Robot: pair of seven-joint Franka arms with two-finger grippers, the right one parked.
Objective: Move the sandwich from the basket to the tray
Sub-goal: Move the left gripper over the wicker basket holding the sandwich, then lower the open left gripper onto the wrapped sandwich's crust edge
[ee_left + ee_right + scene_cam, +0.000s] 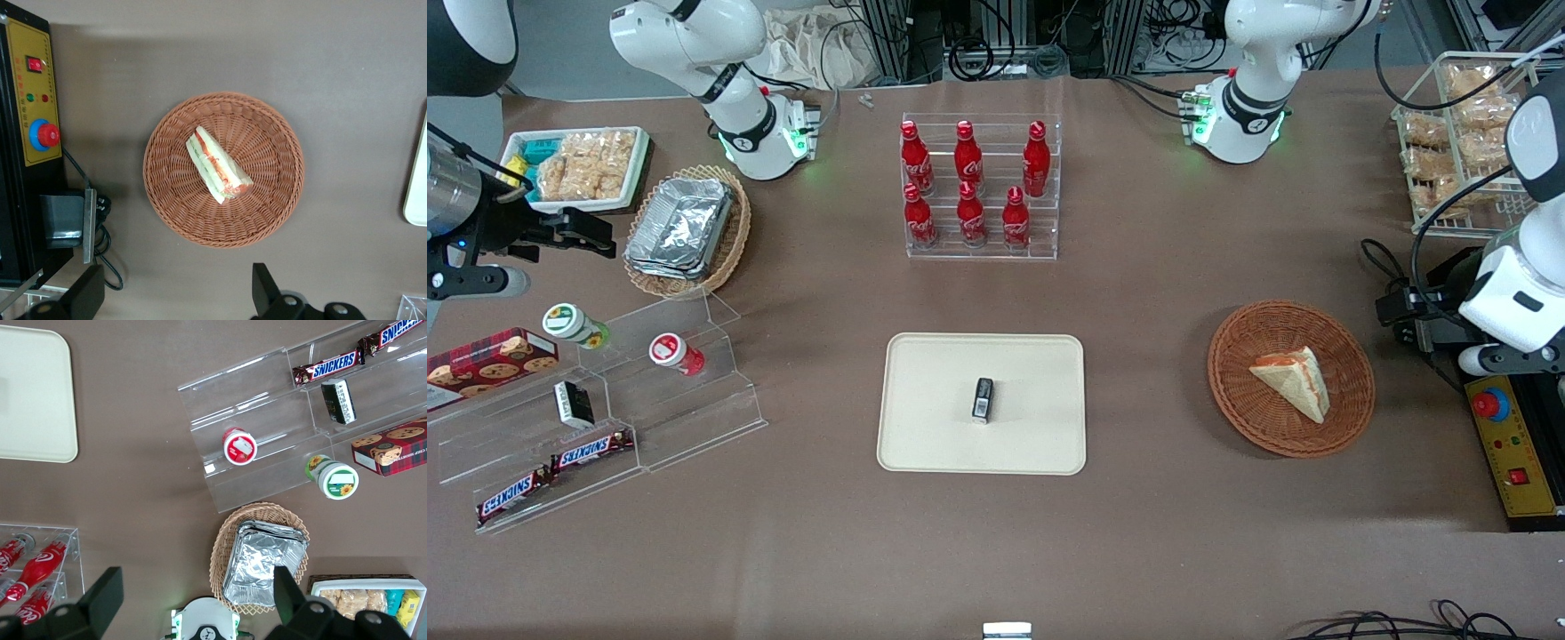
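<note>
Brown-covered table (1156,293) under even light

Sandwich (1294,379) lies in basket (1352,391); hand (1392,316) just beside.

Even, bright overhead light, sharp focus throughout; soft shadows ring the basket (223,169) under the gripper (177,293), foil trays (680,224) glare.

Sandwich (1294,380) lies in the basket (1352,409), which sits toward the working arm's end, at three o'clock of the tray (925,444). Gripper (177,293) hovers above, fingers spread.
</note>
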